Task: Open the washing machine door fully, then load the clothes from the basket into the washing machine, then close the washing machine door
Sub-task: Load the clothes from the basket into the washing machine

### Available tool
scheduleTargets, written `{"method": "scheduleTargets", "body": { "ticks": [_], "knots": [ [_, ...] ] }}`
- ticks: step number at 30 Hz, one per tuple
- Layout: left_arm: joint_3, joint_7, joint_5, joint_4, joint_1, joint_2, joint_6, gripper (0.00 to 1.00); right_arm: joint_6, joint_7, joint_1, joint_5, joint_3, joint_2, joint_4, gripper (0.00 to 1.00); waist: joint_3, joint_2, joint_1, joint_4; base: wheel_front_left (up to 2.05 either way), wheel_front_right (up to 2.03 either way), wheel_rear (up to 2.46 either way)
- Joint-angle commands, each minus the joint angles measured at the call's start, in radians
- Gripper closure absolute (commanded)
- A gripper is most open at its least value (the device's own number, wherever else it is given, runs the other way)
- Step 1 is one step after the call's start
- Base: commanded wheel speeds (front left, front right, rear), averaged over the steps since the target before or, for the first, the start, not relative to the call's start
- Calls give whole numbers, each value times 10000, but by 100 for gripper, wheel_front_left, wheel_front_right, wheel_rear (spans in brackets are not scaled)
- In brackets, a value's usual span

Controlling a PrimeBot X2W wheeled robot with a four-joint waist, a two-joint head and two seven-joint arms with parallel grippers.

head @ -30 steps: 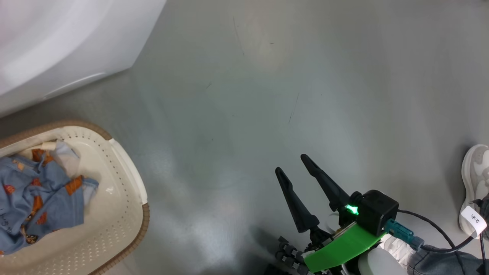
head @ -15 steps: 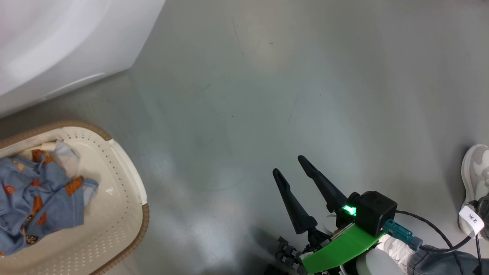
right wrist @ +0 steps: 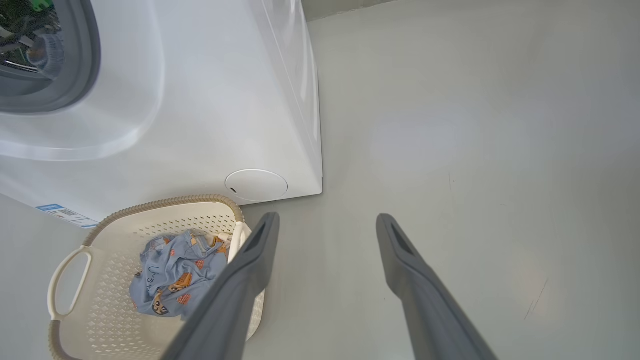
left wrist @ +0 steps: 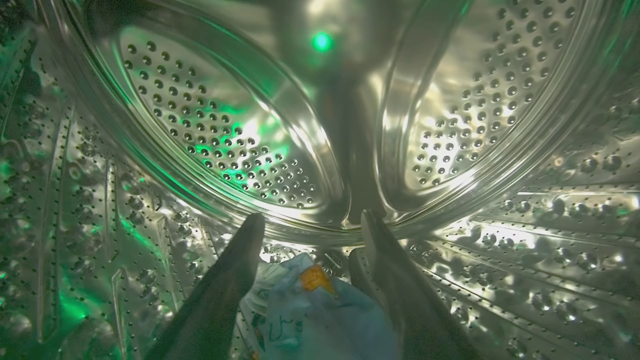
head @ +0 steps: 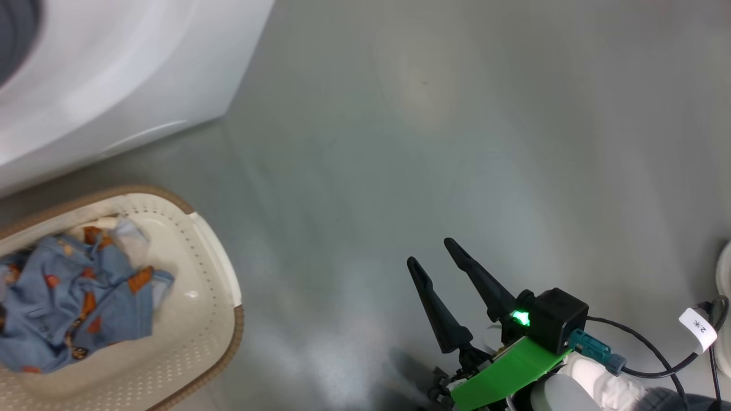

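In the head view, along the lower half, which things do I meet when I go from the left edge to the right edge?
clothes → right-hand rim of the basket → right gripper → white cable tag

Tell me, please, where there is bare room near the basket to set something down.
The widest bare patch is the grey floor, bordered by the washing machine, the basket and the right gripper. Inside the basket, the right part is bare beside the clothes. It is crowded at the lower right, around the cable.
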Motion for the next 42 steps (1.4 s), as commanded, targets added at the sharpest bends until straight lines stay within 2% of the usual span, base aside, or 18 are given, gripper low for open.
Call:
{"method": "scheduleTargets", "body": {
  "ticks": [1,10,17,27,32,42],
  "knots": [
    [-13,-31,82,-245,-47,235,59,0,16,-49,135,-108,188,-97,-128,0,-249,0,0,247,0,0,0],
    [-48,-32,-213,-948,1164,-795,298,0,16,-49,160,-341,-84,-97,59,0,-995,0,0,909,0,0,0],
    [47,-32,-531,-1765,2380,-1530,291,0,16,-49,268,-570,-346,-97,189,0,-1525,0,0,1409,0,0,0],
    [-92,-32,-729,-2773,4532,-2309,-102,0,16,-49,691,-898,-1004,-97,227,0,-2522,0,0,2129,0,0,0],
    [-348,-32,-800,-3364,5745,-2805,-368,0,16,-49,909,-1197,-1457,-110,165,0,-2912,0,0,2696,0,0,0],
    [-672,-32,-1066,-5232,8408,-3432,-569,0,16,-49,1115,-1510,-2047,-555,-135,0,-3140,0,0,3727,0,0,0]
  ]
}}
